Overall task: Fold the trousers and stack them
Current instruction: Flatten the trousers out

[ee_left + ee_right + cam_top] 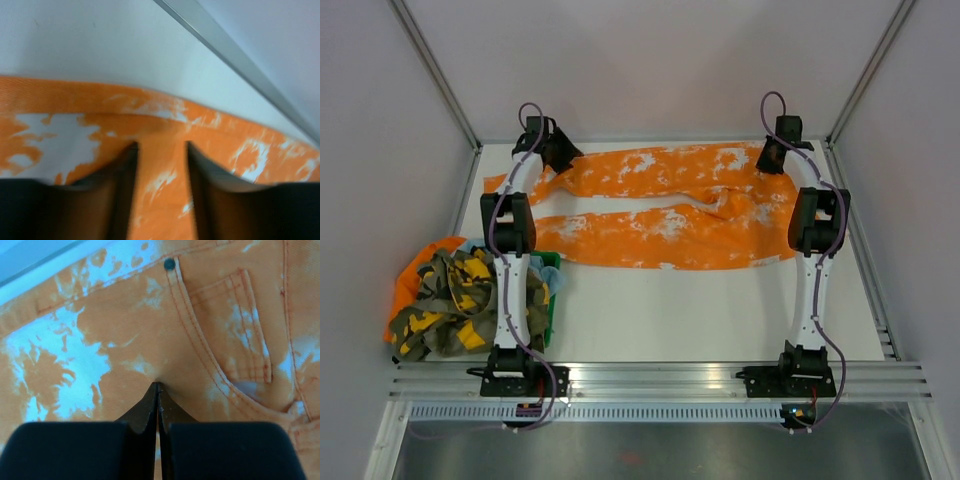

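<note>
Top external view: the trousers [660, 205] lie spread flat on the far half of the table [720, 310].
Trousers' look: bright orange with white splotches.
Legs: both point to the table's left side, with a strip of bare table between them.
Waist: at the table's right side.
Left gripper [558, 150]: at the table's far left corner, over the end of the far leg.
Left fingers [120, 190]: apart, with orange cloth showing in the gap, not squeezing it.
Right gripper [772, 155]: at the table's far right corner, on the waist.
Right fingers [145, 410]: pressed tight together, and their tips hold none of the trousers.
Right wrist view: a small dark button [169, 263] and a stitched pocket [235, 325] sit just past the tips.
Clothes pile: a camouflage garment [455, 300] lies bunched on an orange cloth [410, 275] at the table's near left edge.
Light blue cloth [470, 245]: a bit peeks out at the far side of that pile.
</note>
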`<state>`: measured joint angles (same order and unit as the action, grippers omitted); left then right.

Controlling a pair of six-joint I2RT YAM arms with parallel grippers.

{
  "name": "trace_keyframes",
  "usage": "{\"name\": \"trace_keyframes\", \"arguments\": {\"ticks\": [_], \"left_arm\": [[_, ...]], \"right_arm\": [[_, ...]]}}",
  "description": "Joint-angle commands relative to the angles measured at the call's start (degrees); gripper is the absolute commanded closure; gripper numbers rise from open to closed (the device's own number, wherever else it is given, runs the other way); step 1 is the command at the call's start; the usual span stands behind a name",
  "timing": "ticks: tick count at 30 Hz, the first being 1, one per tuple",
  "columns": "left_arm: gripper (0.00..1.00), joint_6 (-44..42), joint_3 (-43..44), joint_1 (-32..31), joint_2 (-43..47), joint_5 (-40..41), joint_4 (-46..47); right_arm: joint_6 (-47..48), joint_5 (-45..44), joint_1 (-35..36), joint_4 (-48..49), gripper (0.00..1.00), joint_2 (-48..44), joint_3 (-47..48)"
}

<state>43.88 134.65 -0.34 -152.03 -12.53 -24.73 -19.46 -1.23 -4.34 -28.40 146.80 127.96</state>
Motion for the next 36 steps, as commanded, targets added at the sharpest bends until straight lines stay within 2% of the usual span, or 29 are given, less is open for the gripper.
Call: {"name": "trace_keyframes", "arguments": {"ticks": [1, 2, 3, 4, 6, 10, 11, 13, 17, 25, 31, 36], "left_arm": [[0.35, -11.8, -2.6, 0.3, 16.4, -1.7, 4.1], [0.24, -14.3, -4.4, 0.3, 19.1, 0.0, 3.1], [0.06, -18.3, -5.2, 0.3, 21.7, 5.1, 2.2], [0.04, -20.0, -6.1, 0.3, 23.9, 8.0, 1.3], [0.03, -24.6, -8.4, 0.3, 28.6, 14.2, -1.1], [0.02, -29.6, -6.9, 0.3, 28.2, 15.8, -10.3], [0.01, -30.8, -6.7, 0.3, 27.5, 16.2, -12.1], [0.00, -32.2, -6.9, 0.3, 25.2, 18.0, -16.4], [0.00, -36.3, -6.8, 0.3, 19.5, 20.3, -20.1], [0.00, -38.2, -8.2, 0.3, 14.8, 23.3, -21.2], [0.00, -35.1, -8.1, 0.3, 10.9, 22.7, -21.7], [0.00, -34.9, -6.8, 2.4, 7.3, 18.3, -22.0]], "right_arm": [[3.4, 1.3, -1.1, 1.7, 0.95, -8.0, -5.1], [3.8, 3.0, -1.1, 2.2, 0.90, -11.6, -5.6], [4.1, 3.5, -1.0, 2.5, 0.85, -13.2, -6.5], [4.3, 4.4, -0.9, 2.6, 0.80, -14.7, -6.8], [4.9, 5.0, -1.0, 2.6, 0.63, -17.8, -7.5], [6.9, 8.1, -0.9, -1.0, 0.29, -19.5, -6.9], [7.2, 8.3, -1.0, -2.3, 0.15, -19.7, -7.3], [7.7, 8.0, -1.0, -2.4, 0.07, -20.6, -9.8], [8.6, 6.2, -0.9, -2.4, 0.02, -21.8, -15.8], [8.0, 5.0, -0.7, -1.2, 0.02, -24.9, -23.4], [7.7, 4.9, 0.2, -1.0, 0.02, -26.2, -26.1], [7.6, 4.2, 0.2, -1.1, 0.02, -26.5, -27.4]]}}
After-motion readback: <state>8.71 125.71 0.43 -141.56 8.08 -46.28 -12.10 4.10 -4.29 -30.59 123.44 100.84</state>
